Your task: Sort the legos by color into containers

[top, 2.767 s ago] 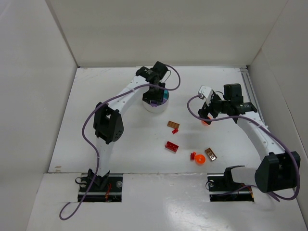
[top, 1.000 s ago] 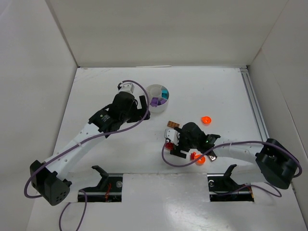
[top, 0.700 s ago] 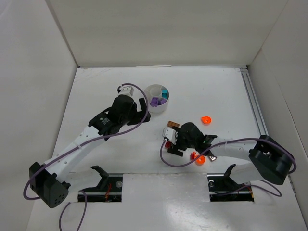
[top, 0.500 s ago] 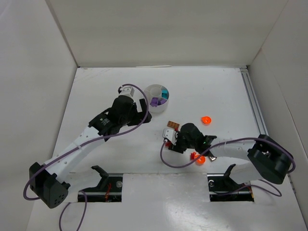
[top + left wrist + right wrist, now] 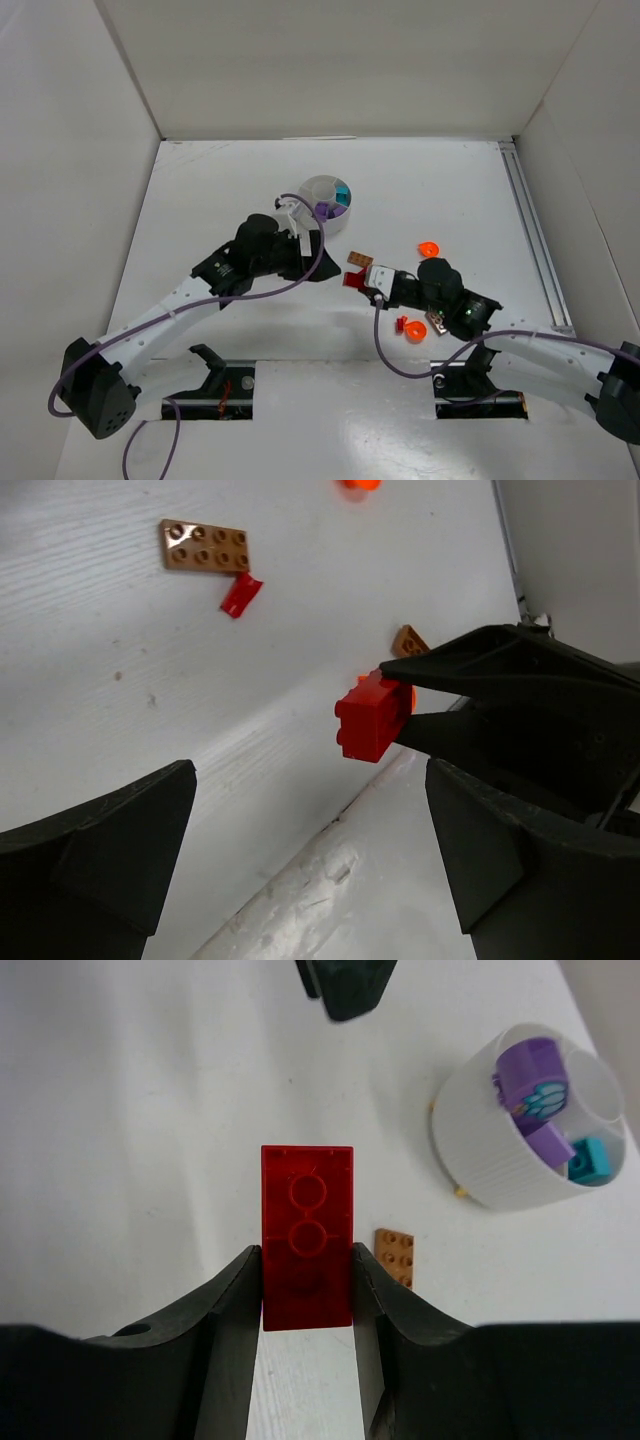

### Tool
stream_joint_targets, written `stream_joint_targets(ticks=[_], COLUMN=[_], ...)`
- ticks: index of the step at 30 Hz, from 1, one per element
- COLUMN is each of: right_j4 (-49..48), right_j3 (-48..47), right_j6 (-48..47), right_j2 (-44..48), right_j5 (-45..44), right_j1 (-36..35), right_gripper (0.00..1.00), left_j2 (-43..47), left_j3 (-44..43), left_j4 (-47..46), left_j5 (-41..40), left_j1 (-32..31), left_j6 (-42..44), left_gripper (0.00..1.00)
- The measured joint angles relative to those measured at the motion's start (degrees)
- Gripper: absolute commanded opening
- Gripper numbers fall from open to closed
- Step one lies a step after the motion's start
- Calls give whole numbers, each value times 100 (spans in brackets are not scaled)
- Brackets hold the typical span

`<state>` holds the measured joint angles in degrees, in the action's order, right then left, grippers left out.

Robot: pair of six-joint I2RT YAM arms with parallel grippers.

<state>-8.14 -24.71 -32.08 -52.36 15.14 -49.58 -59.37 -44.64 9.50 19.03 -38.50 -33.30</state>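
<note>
The right arm (image 5: 530, 345) lies low along the table's (image 5: 220, 200) near edge and reaches left from its base. Its right gripper (image 5: 358, 281) points toward the far left. Its jaws are narrowed onto a red brick (image 5: 307, 1235), with the two black fingers (image 5: 225, 1310) pressing the brick's long sides. The brick sits a little to the near side of the table's centre. It seems lifted clear of the surface, though no view shows the gap plainly.

The left arm (image 5: 170, 305) slants from the near left corner toward the middle. The left gripper (image 5: 315, 258) faces the brick with its jaws wide apart, holding nothing.

The brick is glossy, slightly translucent and rectangular. Round tubes are moulded into the face seen by the right wrist camera.

The dish (image 5: 335, 226) is white ribbed plastic, round and low-walled, and stands midway along the table toward the far edge. It holds purple pieces (image 5: 530, 1065) on its near side and a teal piece (image 5: 590, 1155) on its right.

- **Beside the held brick:** a flat brown studded plate (image 5: 360, 260) lies loose, with a small red chip (image 5: 241, 593) just beside it.
- **Further right:** an orange rounded piece (image 5: 428, 247).
- **Toward the near edge:** a second orange piece (image 5: 416, 331), a tiny red piece (image 5: 401, 323) and a brown tile (image 5: 437, 321) cluster together.
</note>
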Motion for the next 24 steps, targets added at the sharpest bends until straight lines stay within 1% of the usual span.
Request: stream_joint_targets(ticks=[3, 7, 8, 11, 12, 15, 16, 18, 19, 23, 24], right_j4=[85, 260, 273, 293, 308, 350, 358, 382, 393, 404, 402], right_j3=[-57, -256, -295, -387, -409, -442, -452, -485, -507, -590, -612], right_j6=[-81, -186, -214, -262, -267, -286, -289, -295, -310, -337, -356], right_j2=[280, 323, 321, 319, 319, 321, 321, 321, 321, 306, 293], right_j5=[44, 90, 114, 142, 142, 140, 138, 138, 138, 142, 142], right_j1=[0, 0, 0, 0, 0, 0, 0, 0, 0, 0, 0], right_gripper=[25, 25, 25, 25, 25, 25, 25, 25, 25, 25, 25], left_j2=[-2, -4, -17, -144, -284, -581, -667, -787, -815, -848, -855], left_j3=[4, 4, 4, -13, -15, -28, -42, -81, -105, -289, -339], left_j4=[-210, -549, -625, -798, -824, -839, -833, -828, -831, -872, -903], left_j5=[243, 490, 544, 658, 678, 715, 713, 713, 721, 732, 734], left_j1=[-175, -376, -413, -483, -522, -586, -610, -640, -656, -693, -695], left_j6=[39, 98, 111, 153, 168, 192, 197, 214, 216, 229, 229], left_gripper=[94, 85, 80, 76, 69, 59, 53, 48, 48, 38, 32])
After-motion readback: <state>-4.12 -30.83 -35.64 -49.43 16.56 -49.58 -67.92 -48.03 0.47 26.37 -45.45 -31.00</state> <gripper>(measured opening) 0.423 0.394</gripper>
